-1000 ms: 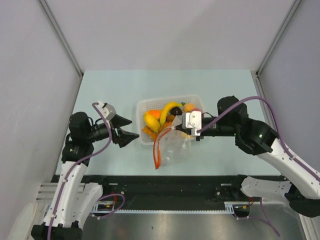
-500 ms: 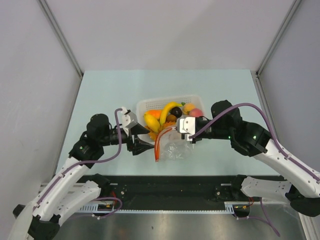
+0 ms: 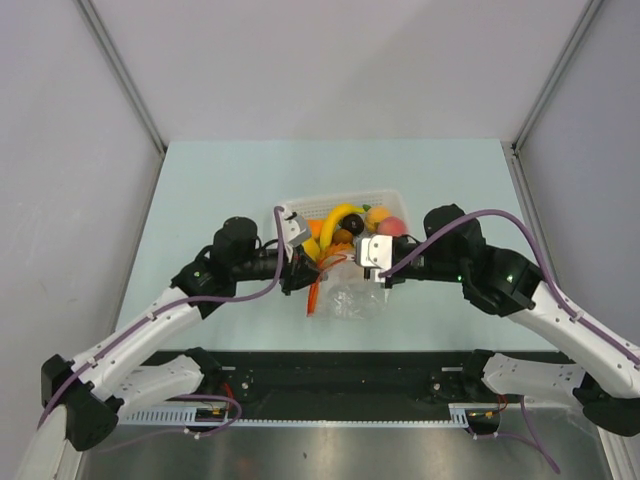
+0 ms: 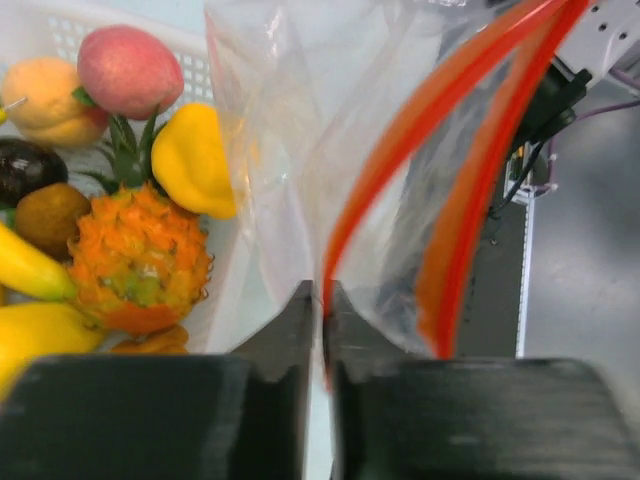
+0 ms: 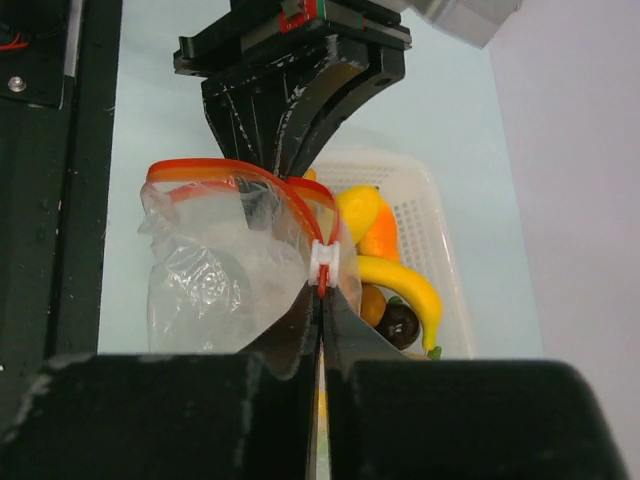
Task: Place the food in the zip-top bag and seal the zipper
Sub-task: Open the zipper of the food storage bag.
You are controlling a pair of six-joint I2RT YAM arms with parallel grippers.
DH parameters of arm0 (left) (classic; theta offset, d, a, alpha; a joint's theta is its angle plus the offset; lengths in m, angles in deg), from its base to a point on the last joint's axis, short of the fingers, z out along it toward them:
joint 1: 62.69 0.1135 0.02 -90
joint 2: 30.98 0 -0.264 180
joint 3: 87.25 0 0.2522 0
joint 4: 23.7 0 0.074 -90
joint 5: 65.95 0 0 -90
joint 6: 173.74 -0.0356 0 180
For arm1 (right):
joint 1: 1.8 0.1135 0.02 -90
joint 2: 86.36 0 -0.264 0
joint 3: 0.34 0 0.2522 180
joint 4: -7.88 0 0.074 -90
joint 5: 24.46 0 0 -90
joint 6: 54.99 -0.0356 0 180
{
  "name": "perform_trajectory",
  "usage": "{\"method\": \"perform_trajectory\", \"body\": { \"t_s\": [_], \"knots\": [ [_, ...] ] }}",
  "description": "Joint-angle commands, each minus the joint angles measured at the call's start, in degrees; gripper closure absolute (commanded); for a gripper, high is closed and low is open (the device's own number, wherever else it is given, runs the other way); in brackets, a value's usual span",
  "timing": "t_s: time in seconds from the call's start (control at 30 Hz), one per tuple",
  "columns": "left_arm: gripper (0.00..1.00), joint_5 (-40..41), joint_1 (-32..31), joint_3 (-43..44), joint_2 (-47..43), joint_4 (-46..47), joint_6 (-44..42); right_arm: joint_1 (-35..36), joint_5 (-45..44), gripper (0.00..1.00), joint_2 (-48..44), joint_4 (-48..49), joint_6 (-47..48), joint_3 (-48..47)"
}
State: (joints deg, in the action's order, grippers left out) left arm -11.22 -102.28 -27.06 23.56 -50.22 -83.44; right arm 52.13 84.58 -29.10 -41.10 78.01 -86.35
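Above the pale blue surface, the zip-top bag hangs just in front of the white basket, which holds the food. The left gripper has its jaws clenched on one side of the red zipper. The right gripper has its jaws pinched shut on the zipper's end beside its white clip, probably so the two can spread the mouth for loading.

Clear, crinkly zip-top bag upright just in front of the white basket, red-orange zipper unsealed and bowed open in a loop, toy food, including banana, pineapple and peach, heaped in the basket.
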Motion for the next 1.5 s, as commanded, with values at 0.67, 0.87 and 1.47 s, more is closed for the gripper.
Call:
{"method": "perform_trajectory", "body": {
  "t_s": [0.67,0.87,1.47],
  "knots": [
    [1.0,41.0,-13.5,40.0,32.4,-7.8,37.4,-33.2,-1.1,0.11,-1.6,5.0,-52.8,-6.3],
    [1.0,41.7,-14.4,50.7,40.3,-8.9,36.4,-33.5,-2.1,0.17,-1.7,4.4,-52.1,-5.8],
    [1.0,38.0,-16.4,52.0,42.0,-4.6,34.2,-33.5,-10.3,0.71,-0.6,0.6,-47.9,0.6]
  ]
}}
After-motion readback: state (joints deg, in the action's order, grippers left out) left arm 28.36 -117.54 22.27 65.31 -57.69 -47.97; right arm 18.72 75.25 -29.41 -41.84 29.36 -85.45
